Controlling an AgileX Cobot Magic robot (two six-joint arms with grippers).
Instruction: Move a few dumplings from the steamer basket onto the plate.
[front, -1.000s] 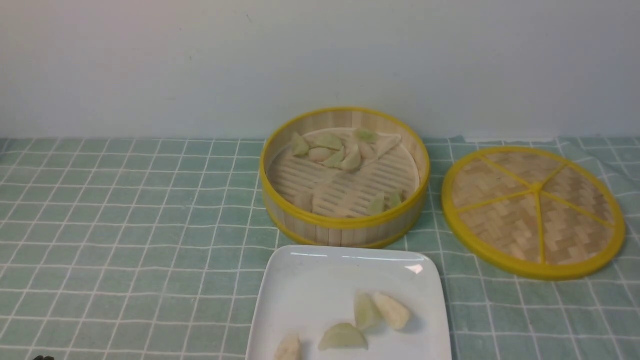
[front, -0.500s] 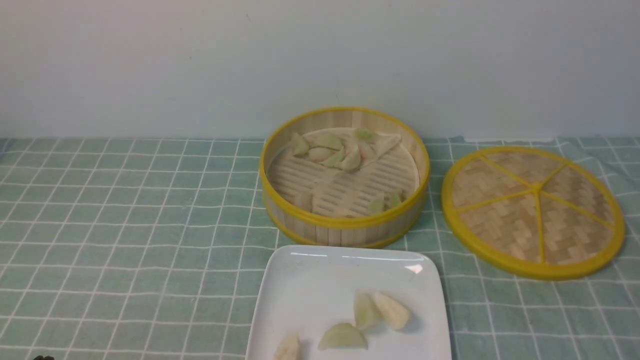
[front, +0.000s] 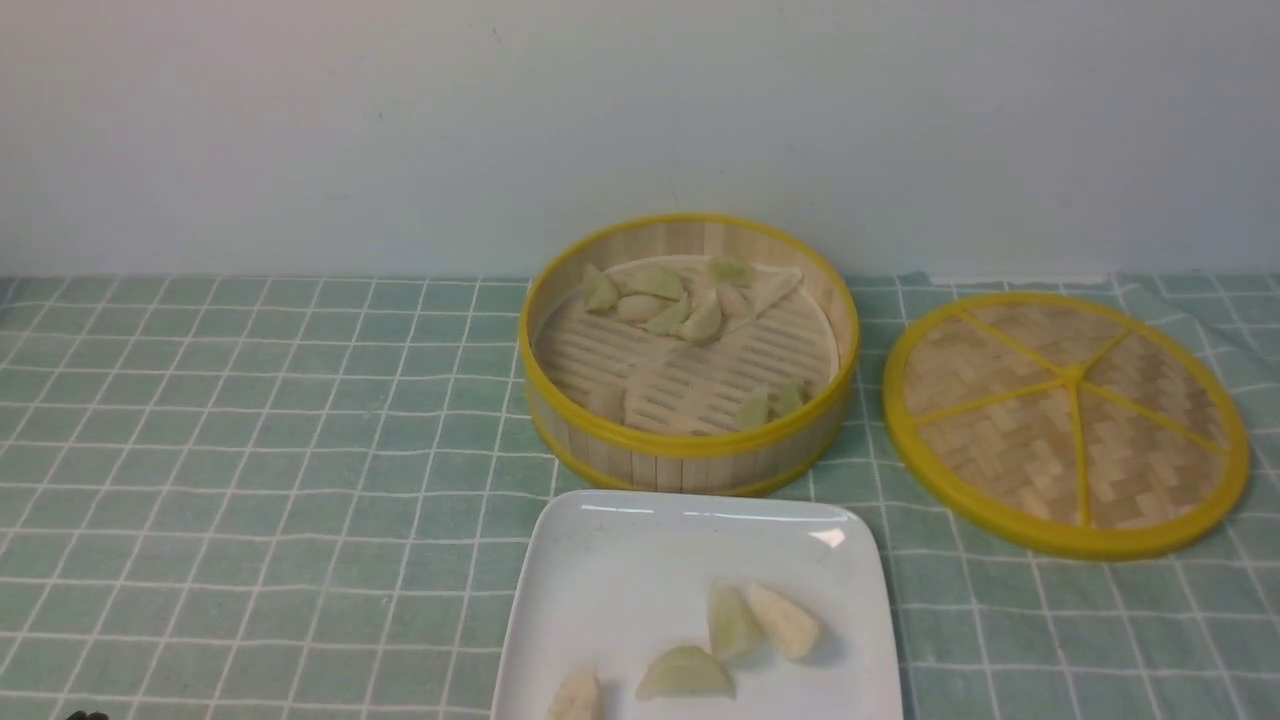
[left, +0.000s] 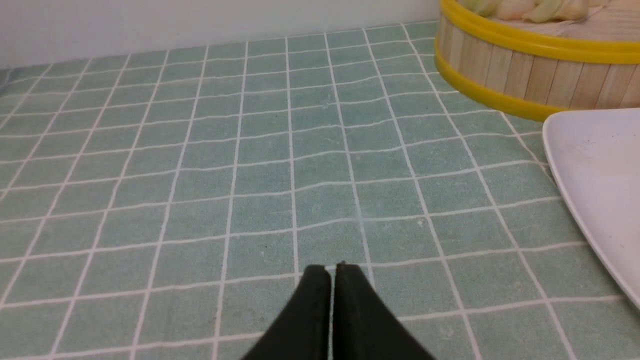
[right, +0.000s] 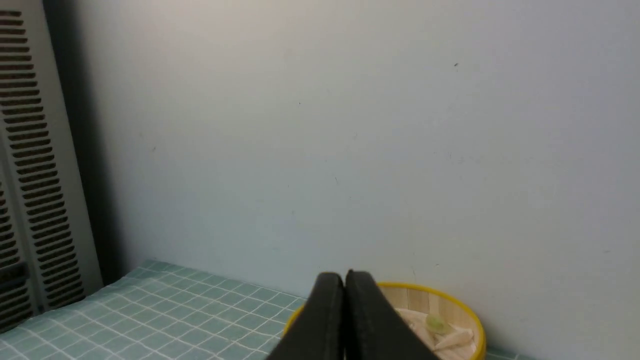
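Nearest the robot, the white plate (front: 600, 570) lies on the green checked cloth (front: 250, 450) with four dumplings (front: 765, 620) on its near half, well clear of both grippers. The left gripper (left: 332, 272) is pinched closed on nothing, low over bare cloth beside the plate's edge. Farther back, the steamer basket (front: 690, 455) keeps more dumplings, its lid (front: 1068, 420) flat to its right; the right gripper (right: 345, 280), likewise clenched and empty, hangs apart from it.
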